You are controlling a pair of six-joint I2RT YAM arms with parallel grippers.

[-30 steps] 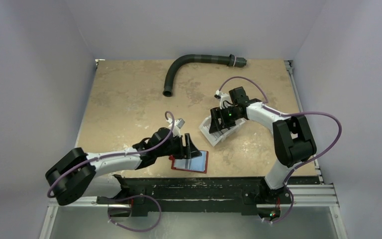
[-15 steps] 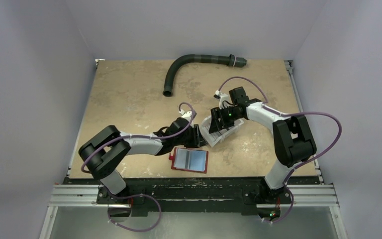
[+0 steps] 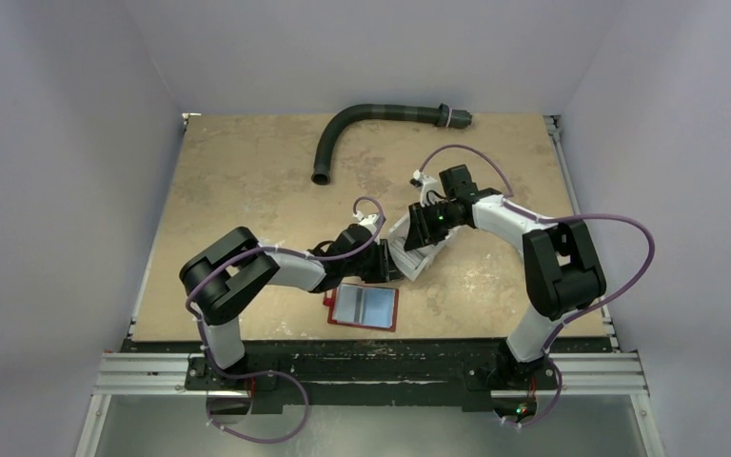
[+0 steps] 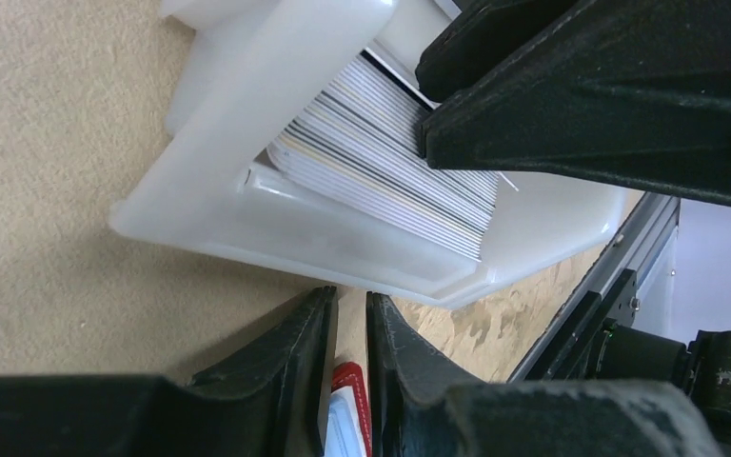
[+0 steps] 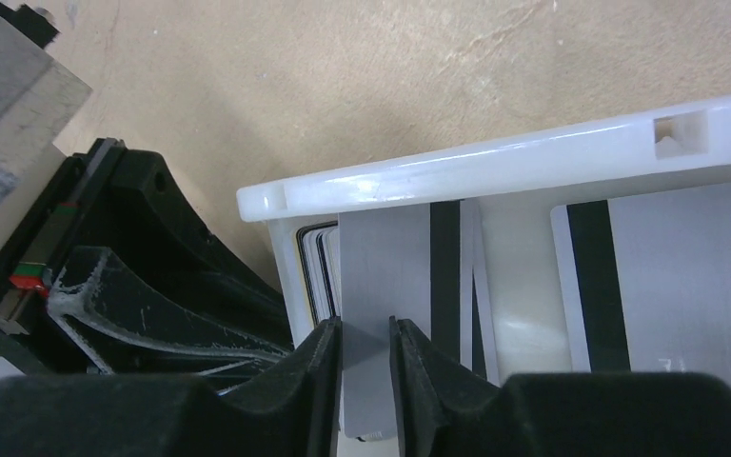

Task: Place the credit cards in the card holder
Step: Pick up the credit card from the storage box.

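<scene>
By the near edge of the tabletop (image 3: pixel 247 190), the dark-red folding leather-like card holder (image 3: pixel 365 307) now lies uncovered with its sleeves up. The left gripper (image 4: pixel 350 297) has left it for the near corner of the white plastic bin (image 4: pixel 238 205), its fingers narrowed to an empty slit. The pale grey plastic credit cards (image 4: pixel 390 167) stand stacked inside the bin. The right gripper (image 5: pixel 366 331) has narrowed over one, though I cannot tell if it is pinched. A card pickup is probably starting.

Behind the card holder (image 3: pixel 364 307), a bin (image 4: pixel 295 224) holds credit cards (image 4: pixel 390 181)
</scene>
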